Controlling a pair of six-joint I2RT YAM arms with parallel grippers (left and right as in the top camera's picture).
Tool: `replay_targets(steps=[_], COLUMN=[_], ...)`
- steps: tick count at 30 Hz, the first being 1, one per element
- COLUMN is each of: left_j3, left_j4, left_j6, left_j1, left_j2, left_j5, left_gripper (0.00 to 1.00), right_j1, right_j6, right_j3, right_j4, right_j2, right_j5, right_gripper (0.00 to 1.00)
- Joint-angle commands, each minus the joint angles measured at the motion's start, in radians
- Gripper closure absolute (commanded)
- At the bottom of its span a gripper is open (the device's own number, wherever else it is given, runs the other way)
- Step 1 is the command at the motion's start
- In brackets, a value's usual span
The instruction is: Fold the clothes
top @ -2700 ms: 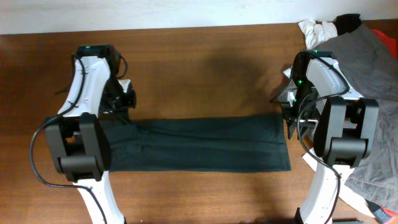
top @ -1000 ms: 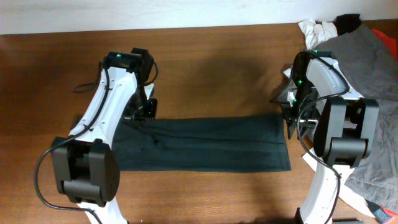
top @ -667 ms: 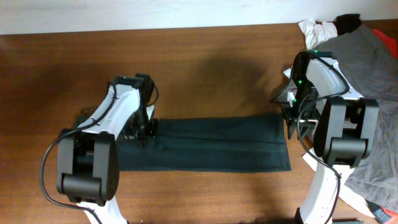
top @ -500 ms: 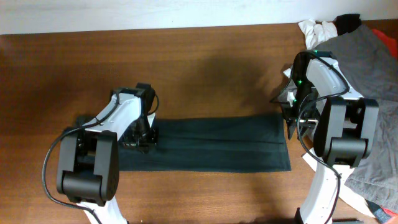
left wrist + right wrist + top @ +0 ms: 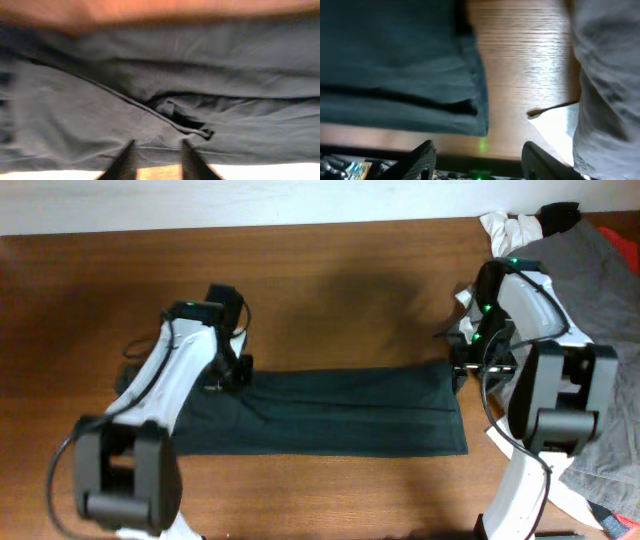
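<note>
T-shirt (image 5: 340, 412) lay between the pincers
Left pincer (image 5: 157, 145) hung narrowly parted over one end; right pincer (image 5: 477, 146) gaped empty beside the other.

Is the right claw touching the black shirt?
Apart. In the right wrist view, the right claw stands open, and a strip of bare table shows between its fingertips and the edge of the black shirt.

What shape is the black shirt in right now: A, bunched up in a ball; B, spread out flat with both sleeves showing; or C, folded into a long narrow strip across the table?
C: in the overhead view the shirt lies flat on the table as a long narrow band running left to right.
</note>
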Motion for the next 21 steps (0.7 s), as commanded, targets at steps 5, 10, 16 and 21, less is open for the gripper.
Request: replay_targets(steps=[5, 10, 16, 21], left_j3=[0.022, 0.022, 0.022, 0.022], left_j4=[-0.006, -0.008, -0.007, -0.008], left_j6=[-0.002, -0.002, -0.002, -0.002], left_j1=[0.084, 0.153, 0.167, 0.167], left_j2=[-0.081, -0.081, -0.081, -0.081], left_j5=[-0.016, -0.013, -0.013, -0.013], left_gripper=[0.64, 0.65, 0.64, 0.64], right_j1=[-0.017, -0.016, -0.013, -0.01], right_j6=[-0.156, -0.219, -0.219, -0.191], right_j3=[-0.034, -0.146, -0.256, -0.347], right_j4=[0.04, 0.119, 0.214, 0.354], right_j2=[-0.043, -0.043, -0.043, -0.043], right_j5=[-0.103, -0.171, -0.22, -0.22], right_gripper=[0.4, 0.4, 0.4, 0.41])
